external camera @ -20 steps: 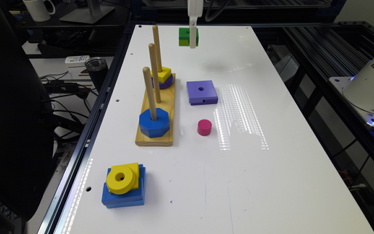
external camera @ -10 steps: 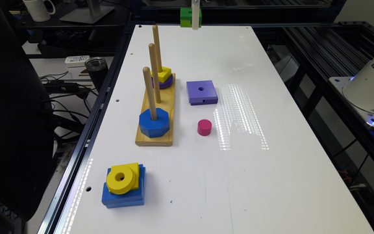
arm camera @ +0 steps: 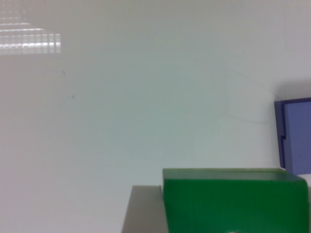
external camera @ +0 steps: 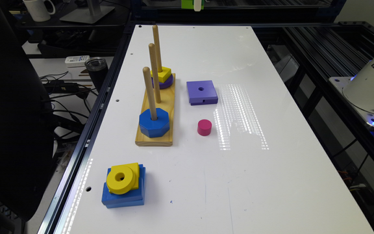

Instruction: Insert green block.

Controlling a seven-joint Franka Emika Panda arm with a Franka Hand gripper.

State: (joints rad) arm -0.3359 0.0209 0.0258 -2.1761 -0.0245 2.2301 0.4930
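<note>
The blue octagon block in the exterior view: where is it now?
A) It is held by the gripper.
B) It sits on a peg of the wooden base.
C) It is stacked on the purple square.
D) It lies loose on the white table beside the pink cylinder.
B: the blue octagon block sits on the wooden base, with the nearest peg passing up through its centre.

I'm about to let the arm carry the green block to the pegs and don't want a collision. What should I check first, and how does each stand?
1. Green square wooden block off the white table: ok.
2. Grip secure: cannot tell.
3. Free wooden peg: ok, the middle peg is bare.
4. Block's hole aligned with the peg: cannot tell.
5. Flat purple square and pink cylinder apart from the wooden base: ok.
</note>
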